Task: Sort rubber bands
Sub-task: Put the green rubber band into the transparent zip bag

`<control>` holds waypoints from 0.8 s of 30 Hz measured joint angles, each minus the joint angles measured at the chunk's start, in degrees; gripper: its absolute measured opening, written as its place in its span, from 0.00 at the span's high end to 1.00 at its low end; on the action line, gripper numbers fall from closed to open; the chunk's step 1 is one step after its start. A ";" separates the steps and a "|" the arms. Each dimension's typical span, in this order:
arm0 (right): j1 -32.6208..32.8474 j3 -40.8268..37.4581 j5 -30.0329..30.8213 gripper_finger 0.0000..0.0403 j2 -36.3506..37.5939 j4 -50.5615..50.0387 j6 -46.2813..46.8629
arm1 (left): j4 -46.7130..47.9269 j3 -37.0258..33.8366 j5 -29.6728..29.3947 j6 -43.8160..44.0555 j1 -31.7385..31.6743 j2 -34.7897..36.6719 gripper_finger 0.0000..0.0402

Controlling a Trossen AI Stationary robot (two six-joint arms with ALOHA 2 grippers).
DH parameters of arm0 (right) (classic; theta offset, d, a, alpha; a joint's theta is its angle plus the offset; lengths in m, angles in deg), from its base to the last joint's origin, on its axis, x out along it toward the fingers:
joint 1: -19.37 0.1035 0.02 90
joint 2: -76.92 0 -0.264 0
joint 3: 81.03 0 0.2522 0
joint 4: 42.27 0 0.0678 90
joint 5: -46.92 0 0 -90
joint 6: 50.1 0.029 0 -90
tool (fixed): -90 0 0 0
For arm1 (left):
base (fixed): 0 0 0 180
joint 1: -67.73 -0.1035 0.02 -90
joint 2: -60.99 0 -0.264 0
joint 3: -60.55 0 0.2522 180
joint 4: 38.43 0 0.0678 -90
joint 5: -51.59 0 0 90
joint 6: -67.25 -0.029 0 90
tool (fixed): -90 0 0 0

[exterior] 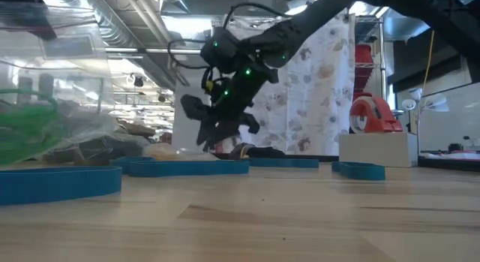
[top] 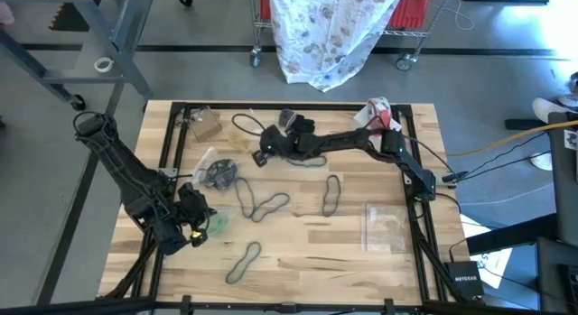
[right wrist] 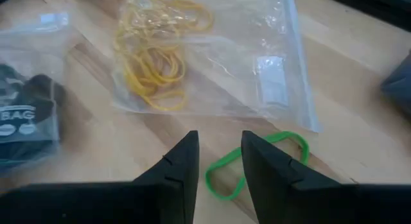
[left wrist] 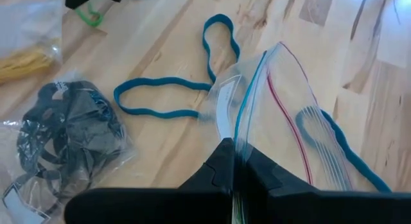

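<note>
The wooden table point(top: 298, 252) fills the middle of the high view, and this looks like the pick-up step of the sort. The right arm stretches in from the right edge toward upper centre, and the right gripper point(top: 264, 155) hangs low there with its fingers partly apart and nothing between them. In its wrist view a green rubber band point(right wrist: 253, 161) lies flat on the wood right under the fingertips, beside a clear bag of tan bands point(right wrist: 160, 54). Next move, I'd say: drop a touch, straddle one strand, then close.

Lower left of the high view, the left gripper point(top: 194, 226) is clamped shut on the edge of a clear zip bag point(left wrist: 276, 115), apparently holding it ready.

The teal-blue rubber bands point(top: 269, 205) lie loose at table centre: thin, floppy, flattened loops, some pinched into figure-eights. A bag of black bands point(left wrist: 64, 134) sits near them.
</note>
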 joint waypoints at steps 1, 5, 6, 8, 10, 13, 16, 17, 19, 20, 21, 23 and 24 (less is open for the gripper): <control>0.28 -0.34 0.48 0.73 0.07 0.15 0.00 | -0.01 0.00 0.01 -0.22 0.00 0.00 1.00; 0.19 -1.44 2.61 0.73 -0.06 -0.83 -0.51 | 0.01 0.00 0.01 -1.07 -0.02 0.00 1.00; 0.13 -1.51 2.60 0.73 -0.06 -0.68 -0.86 | 0.00 0.00 -0.01 -1.17 -0.04 0.00 1.00; 0.10 -1.69 2.59 0.73 -0.02 -0.16 -1.92 | -0.01 0.00 0.01 -1.13 -0.04 0.00 1.00; 0.10 -2.04 2.58 0.73 -0.02 -0.45 -3.74 | -0.02 0.00 -0.01 -0.50 -0.04 0.00 1.00; 0.14 -1.99 2.47 0.73 -0.59 -0.36 -6.26 | -0.01 0.00 0.00 0.05 -0.04 0.00 1.00; 0.14 -1.96 0.25 0.73 -2.27 0.17 -8.33 | -0.01 0.00 0.01 0.10 -0.04 0.00 1.00; 0.13 -1.98 -0.58 0.73 -2.83 0.98 -9.14 | -0.07 0.00 -0.01 0.16 -0.04 0.00 1.00; 0.15 -1.79 -1.57 0.73 -3.81 1.40 -10.56 | -0.03 0.00 0.01 0.24 -0.04 0.00 1.00; 0.17 -1.74 -1.40 0.73 -4.01 1.58 -10.65 | -0.09 0.00 -0.01 0.27 -0.04 0.00 1.00; 0.17 -1.71 -1.43 0.73 -4.17 1.11 -10.74 | -0.08 -0.01 0.01 0.27 -0.04 -0.01 1.00; 0.17 -1.65 -1.70 0.75 -4.74 0.40 -11.51 | -0.15 -0.02 -0.01 0.42 -0.04 0.00 1.00; 0.17 -1.63 -2.15 0.78 -4.77 0.17 -12.38 | -0.07 -0.02 0.01 0.48 -0.04 0.00 1.00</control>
